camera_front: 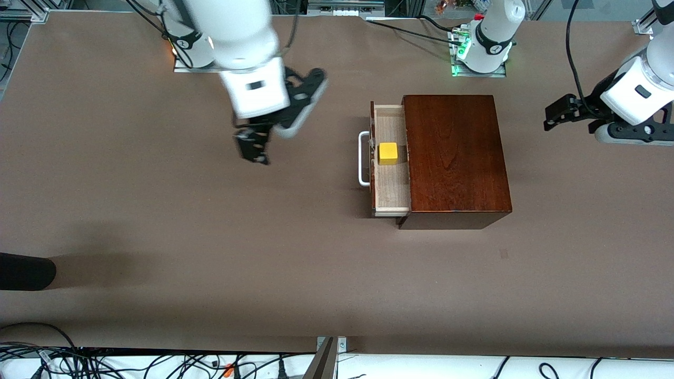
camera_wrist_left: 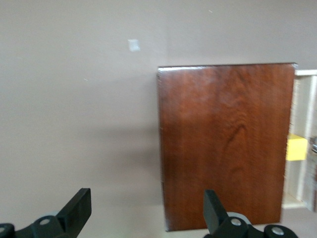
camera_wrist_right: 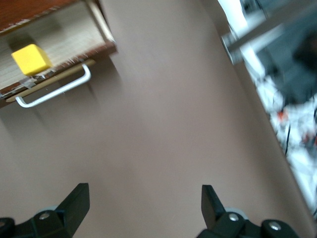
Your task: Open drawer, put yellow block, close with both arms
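The yellow block (camera_front: 388, 153) sits inside the drawer (camera_front: 391, 181), on the pale wood floor of the tray, close against the dark front panel and level with the white handle (camera_front: 363, 158). It rests flat, roughly midway along the tray's length, with bare wood on either side of it. In the right wrist view the same cube (camera_wrist_right: 31, 59) shows just inside the front panel, above the U-shaped bar (camera_wrist_right: 54, 90).

The drawer is pulled part of the way out of the dark mahogany box (camera_front: 455, 152), at the box's 9 o'clock in the front view, facing the right arm's end of the counter (camera_front: 158, 221). The box's glossy top fills much of the left wrist view (camera_wrist_left: 225, 144), with a sliver of the yellow cube (camera_wrist_left: 296, 148) at the edge of the tray.

At about 9 o'clock from the handle, well apart from it, the right pincer (camera_front: 253, 147) hangs over bare counter, its fingers spread wide and gripping nothing; the right wrist view shows both black fingertips (camera_wrist_right: 77, 198) with open brown surface between them.

At about 3 o'clock from the box, the left pincer (camera_front: 558, 113) hovers over the counter near the left arm's end, also released and empty, its fingertips (camera_wrist_left: 79, 203) far apart in its own wrist view.

A dark rounded object (camera_front: 23, 271) lies at the counter's edge toward the right arm's end, nearer the front camera.
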Available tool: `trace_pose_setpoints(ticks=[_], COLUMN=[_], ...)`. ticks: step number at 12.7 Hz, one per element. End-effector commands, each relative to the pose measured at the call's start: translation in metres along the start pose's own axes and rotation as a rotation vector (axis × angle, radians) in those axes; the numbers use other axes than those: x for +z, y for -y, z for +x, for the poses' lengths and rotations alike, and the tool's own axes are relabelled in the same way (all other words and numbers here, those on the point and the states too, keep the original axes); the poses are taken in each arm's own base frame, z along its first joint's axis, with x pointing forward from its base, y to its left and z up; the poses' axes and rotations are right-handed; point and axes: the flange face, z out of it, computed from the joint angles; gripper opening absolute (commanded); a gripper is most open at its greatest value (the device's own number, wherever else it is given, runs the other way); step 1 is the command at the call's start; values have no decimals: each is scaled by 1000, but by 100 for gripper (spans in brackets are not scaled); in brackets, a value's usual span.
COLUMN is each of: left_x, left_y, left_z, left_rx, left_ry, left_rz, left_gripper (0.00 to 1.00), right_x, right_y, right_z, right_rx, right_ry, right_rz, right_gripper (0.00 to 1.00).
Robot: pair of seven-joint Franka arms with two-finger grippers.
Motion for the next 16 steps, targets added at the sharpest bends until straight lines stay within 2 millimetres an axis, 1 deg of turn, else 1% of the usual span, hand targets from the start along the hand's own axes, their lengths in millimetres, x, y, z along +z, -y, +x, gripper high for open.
trace_pose_setpoints(ticks=[1, 2, 3, 4, 5, 6, 7, 8, 9, 10, 11, 13, 14, 15, 16], left_x=[20, 30, 43, 58, 75, 85, 95, 104, 116, 132, 145, 171, 189, 215, 234], left_y=[-42, -76, -112, -145, -175, -202, -233, -258, -290, -320, -344, -385, -400, -411, -426], left_z=[6, 5, 2, -3, -6, -11, -11, -7, -6, -10, -10, -10, -5, 3, -1], left_rx=[136, 219, 286, 346, 403, 461, 558, 655, 761, 841, 898, 1067, 1173, 1275, 1350], left_ry=[57, 74, 99, 127, 149, 164, 174, 179, 188, 203, 193, 104, 59, 26, 16], left_rz=[-44, -38, -31, -22, -10, -8, -9, -13, -24, -26, -31, -46, -59, -70, -77], left_gripper=[100, 100, 100, 100, 100, 100, 100, 100, 100, 100, 100, 100, 100, 100, 100], right_x=[-9, -9, -10, -7, -3, 2, 10, 16, 22, 27, 28, 24, 24, 23, 22], right_y=[-56, -81, -101, -115, -127, -133, -144, -145, -151, -158, -160, -158, -155, -154, -154], right_z=[-64, -94, -122, -144, -164, -183, -210, -226, -244, -256, -260, -261, -263, -267, -271], right_rx=[273, 350, 410, 451, 490, 529, 588, 611, 640, 661, 669, 724, 743, 749, 758], right_ry=[38, 45, 53, 71, 85, 96, 99, 88, 94, 102, 106, 127, 134, 134, 135], right_rz=[78, 110, 126, 130, 134, 145, 151, 156, 163, 168, 165, 137, 135, 123, 124], right_gripper=[100, 100, 100, 100, 100, 100, 100, 100, 100, 100, 100, 100, 100, 100, 100])
